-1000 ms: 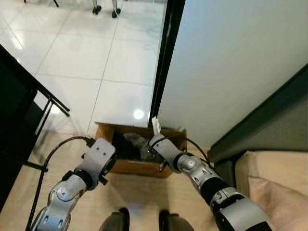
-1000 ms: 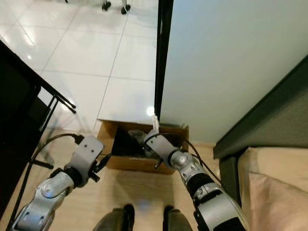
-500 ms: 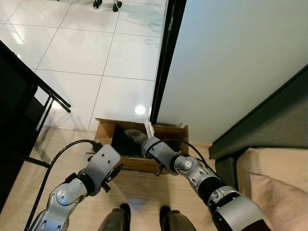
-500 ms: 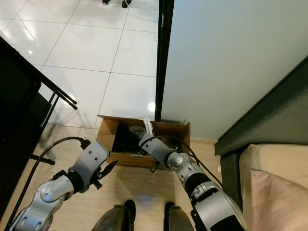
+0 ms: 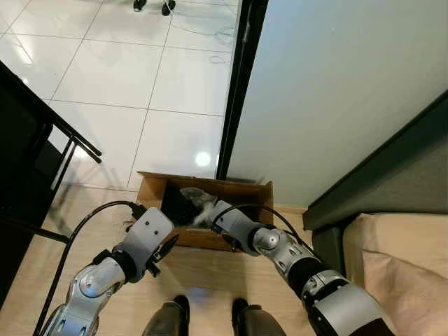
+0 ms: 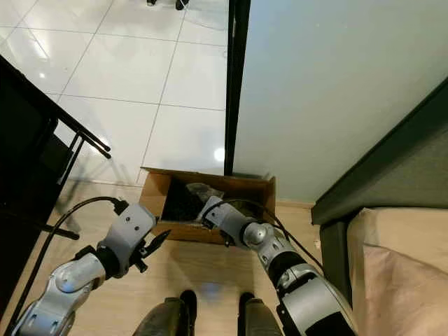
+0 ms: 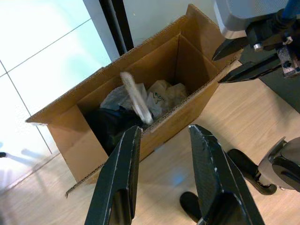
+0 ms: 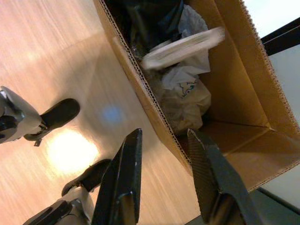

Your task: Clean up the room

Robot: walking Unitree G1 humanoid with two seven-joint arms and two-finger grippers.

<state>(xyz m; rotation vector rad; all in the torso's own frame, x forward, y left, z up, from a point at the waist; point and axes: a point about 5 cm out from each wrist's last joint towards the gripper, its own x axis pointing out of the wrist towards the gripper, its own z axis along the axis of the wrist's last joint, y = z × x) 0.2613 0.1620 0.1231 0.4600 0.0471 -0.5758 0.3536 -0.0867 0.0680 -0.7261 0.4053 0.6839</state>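
Stereo and wrist views, room tidying. My right gripper [image 8: 161,176] hangs over the near wall of the cardboard box [image 5: 241,190] on the wooden floor [image 5: 203,273], jaws apart and holding nothing. Just beyond them a flat white piece of litter [image 8: 183,42] is falling into the box, above crumpled wrappers [image 8: 185,91] and a black bag [image 7: 110,126], its long axis tilted. My left gripper [image 7: 161,154], jaws apart and holding nothing, is beside the box, farther off. The drop is still under way.
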